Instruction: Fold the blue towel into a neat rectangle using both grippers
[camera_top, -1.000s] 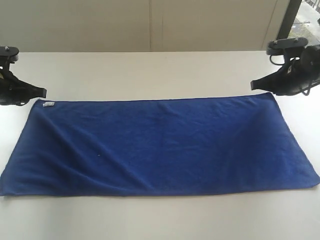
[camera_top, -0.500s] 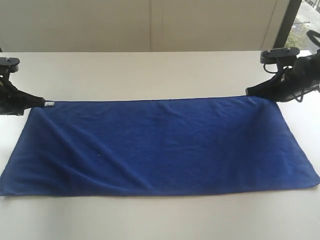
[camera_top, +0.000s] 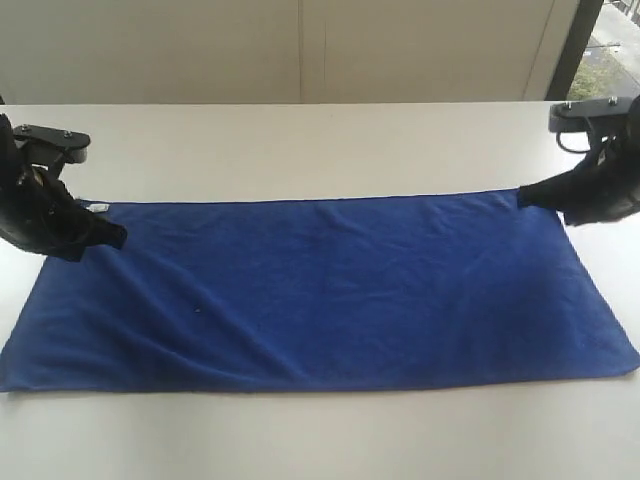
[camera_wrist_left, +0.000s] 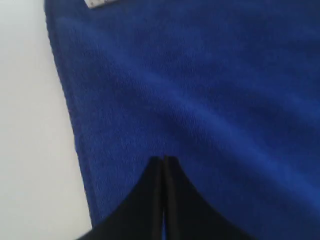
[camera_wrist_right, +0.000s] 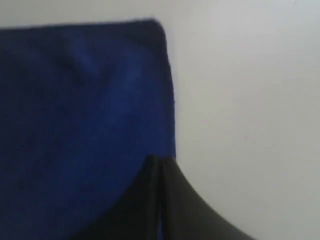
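The blue towel (camera_top: 330, 290) lies spread flat and lengthwise on the table, its white tag (camera_top: 98, 208) at the far left corner. My left gripper (camera_top: 112, 238) is shut, its tips moving just above the cloth just inside that corner; in the left wrist view the black fingers (camera_wrist_left: 150, 200) meet over the blue towel (camera_wrist_left: 200, 90), below the tag (camera_wrist_left: 102, 3). My right gripper (camera_top: 524, 197) is shut at the far right corner. In the right wrist view its tips (camera_wrist_right: 160, 159) sit on the side edge of the towel (camera_wrist_right: 85, 100). No cloth is lifted.
The pale table (camera_top: 320, 140) runs past the towel on all sides, with bare surface behind (camera_top: 300, 150) and in front (camera_top: 320, 440). A wall (camera_top: 300, 50) stands behind the table and a window (camera_top: 610, 50) shows at the far right.
My left gripper has moved right and toward the front, from the towel's corner to just above the cloth. My right gripper has shifted a little to the right. The towel has not moved.
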